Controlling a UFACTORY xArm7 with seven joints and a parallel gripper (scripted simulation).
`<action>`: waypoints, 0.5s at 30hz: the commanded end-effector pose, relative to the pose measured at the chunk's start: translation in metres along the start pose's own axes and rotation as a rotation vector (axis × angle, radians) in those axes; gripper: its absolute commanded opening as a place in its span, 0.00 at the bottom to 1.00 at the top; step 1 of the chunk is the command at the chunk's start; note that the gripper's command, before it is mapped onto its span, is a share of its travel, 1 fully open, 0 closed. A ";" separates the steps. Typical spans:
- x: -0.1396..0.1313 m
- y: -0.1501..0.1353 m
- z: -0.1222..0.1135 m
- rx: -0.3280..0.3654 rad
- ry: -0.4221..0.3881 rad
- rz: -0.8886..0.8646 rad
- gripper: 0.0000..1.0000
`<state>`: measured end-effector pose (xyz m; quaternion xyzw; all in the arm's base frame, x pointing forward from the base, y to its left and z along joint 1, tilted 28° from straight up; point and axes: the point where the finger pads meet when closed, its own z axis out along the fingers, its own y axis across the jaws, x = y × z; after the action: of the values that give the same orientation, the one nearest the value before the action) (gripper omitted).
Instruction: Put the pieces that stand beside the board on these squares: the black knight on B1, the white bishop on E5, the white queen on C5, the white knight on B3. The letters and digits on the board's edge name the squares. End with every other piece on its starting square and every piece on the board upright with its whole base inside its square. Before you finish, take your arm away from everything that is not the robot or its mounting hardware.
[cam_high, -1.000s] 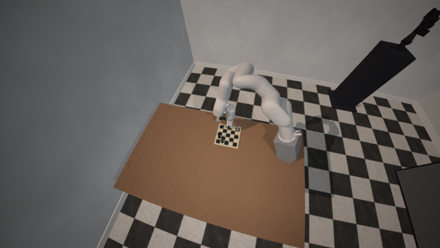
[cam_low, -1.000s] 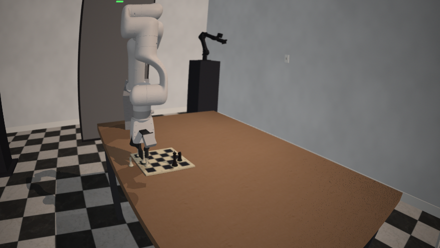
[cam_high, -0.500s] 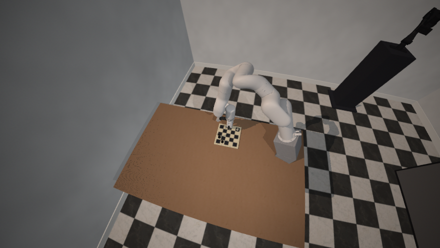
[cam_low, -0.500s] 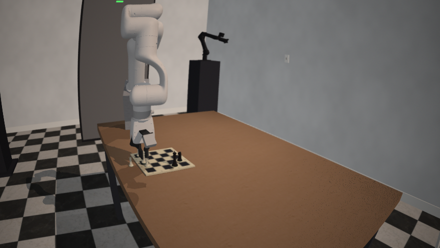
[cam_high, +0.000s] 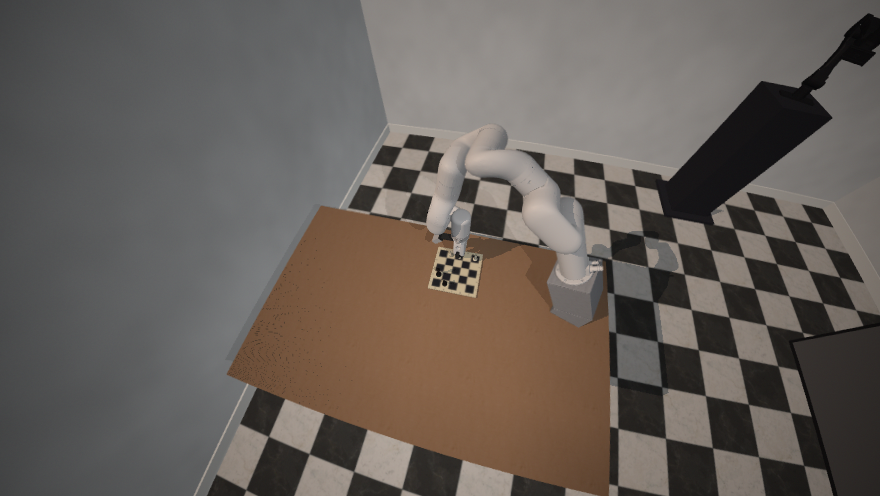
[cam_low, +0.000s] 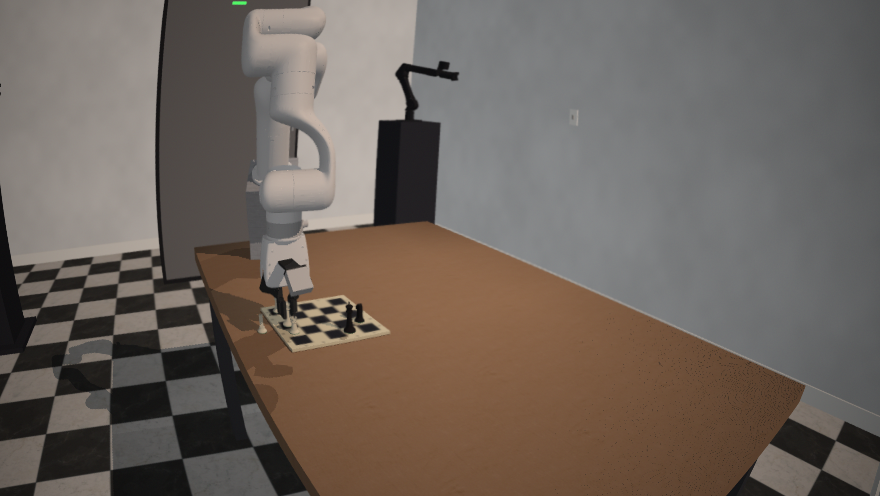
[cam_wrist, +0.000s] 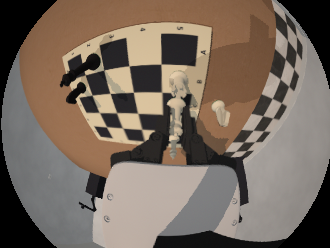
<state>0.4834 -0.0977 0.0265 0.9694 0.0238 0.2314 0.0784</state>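
Observation:
The small chessboard (cam_high: 456, 271) lies on the brown table and also shows in the exterior view (cam_low: 324, 322) and in the wrist view (cam_wrist: 143, 79). My gripper (cam_wrist: 176, 114) points straight down over the board's edge nearest the arm (cam_low: 287, 315) and is shut on a tall white piece (cam_wrist: 176, 108). I cannot tell which piece it is. Its base is at or just above a square in the board's edge column. A small white piece (cam_wrist: 218, 111) stands on the table beside that edge (cam_low: 262, 326). Two black pieces (cam_low: 350, 319) (cam_low: 359, 313) (cam_wrist: 80, 68) stand together on the far side of the board.
Another piece (cam_high: 474, 257) stands on a corner square near the arm's base (cam_high: 576, 298). The table edge runs close behind the board. A black pedestal with a dark arm (cam_low: 406, 172) stands off the table by the wall.

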 end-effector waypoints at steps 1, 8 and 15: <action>0.001 0.000 -0.001 0.000 0.002 0.000 0.00; 0.001 0.000 -0.001 0.000 0.002 0.000 0.00; 0.001 0.000 -0.001 0.000 0.002 0.000 0.17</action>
<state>0.4834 -0.0977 0.0265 0.9694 0.0238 0.2314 0.0784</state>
